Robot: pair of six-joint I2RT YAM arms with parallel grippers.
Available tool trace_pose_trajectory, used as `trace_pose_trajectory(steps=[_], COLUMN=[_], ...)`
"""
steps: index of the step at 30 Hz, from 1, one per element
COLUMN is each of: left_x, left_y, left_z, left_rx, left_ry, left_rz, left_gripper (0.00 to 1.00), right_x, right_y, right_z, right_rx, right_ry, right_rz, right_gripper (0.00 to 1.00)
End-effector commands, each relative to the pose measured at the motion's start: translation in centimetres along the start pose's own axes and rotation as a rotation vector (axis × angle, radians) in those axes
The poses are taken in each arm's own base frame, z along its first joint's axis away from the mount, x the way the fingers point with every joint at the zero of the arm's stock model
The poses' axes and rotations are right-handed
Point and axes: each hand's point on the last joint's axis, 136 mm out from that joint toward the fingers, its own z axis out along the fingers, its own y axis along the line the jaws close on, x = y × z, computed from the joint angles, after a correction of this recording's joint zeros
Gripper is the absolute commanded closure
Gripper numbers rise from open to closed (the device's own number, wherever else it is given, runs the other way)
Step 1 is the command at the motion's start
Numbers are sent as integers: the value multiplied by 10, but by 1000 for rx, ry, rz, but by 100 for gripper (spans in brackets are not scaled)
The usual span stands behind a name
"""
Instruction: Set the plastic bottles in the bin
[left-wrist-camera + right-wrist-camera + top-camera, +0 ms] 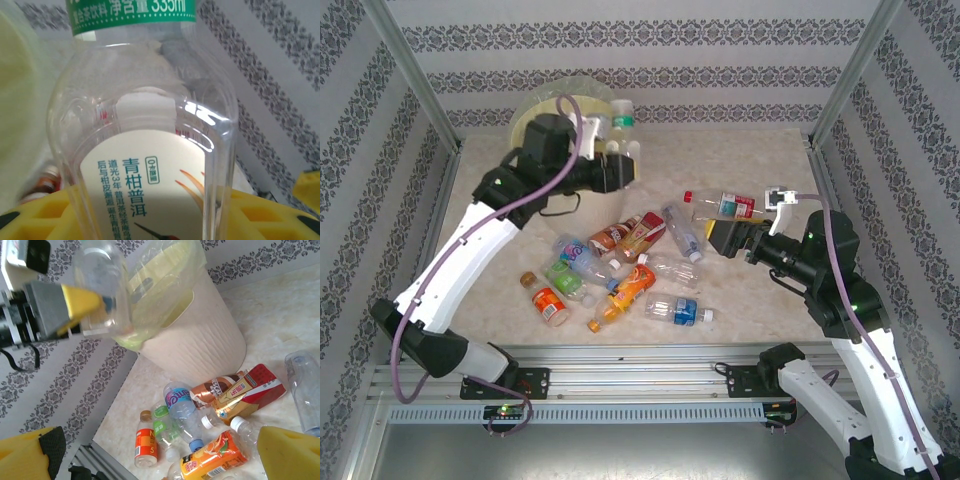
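Your left gripper [623,158] pinches a clear, green-labelled bottle [622,120] just beside the bin [552,103], up at its rim. Your right gripper [715,237] is spread wide, well away from the bin, past the loose bottles [630,270] lying near it.

The left arm [480,225] is hiding much of the bin [542,100]; by the bin's rim, the green-labelled bottle [145,125] is getting cut off top and bottom in the left wrist view.
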Motion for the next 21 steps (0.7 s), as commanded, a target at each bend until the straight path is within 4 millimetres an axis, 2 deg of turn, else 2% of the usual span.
trace_pose_trajectory(steps=[1, 5, 11, 16, 21], left_x=[-13, -37, -48, -39, -21], left_y=[31, 72, 137, 172, 192], left_z=[-2, -2, 8, 20, 32], left_rx=[-107, -260, -437, -533, -565], left_ry=[27, 25, 64, 158, 246], left_rz=[27, 45, -12, -5, -3], left_gripper=[47, 46, 47, 47, 47], right_x=[-1, 1, 5, 9, 13], right_y=[8, 6, 5, 0, -9], right_z=[-4, -5, -3, -3, 1], right_rx=[-26, -20, -24, -5, 23], right_ry=[-1, 7, 21, 34, 46], right_rz=[-31, -33, -31, -29, -16], right_gripper=[2, 2, 2, 2, 2])
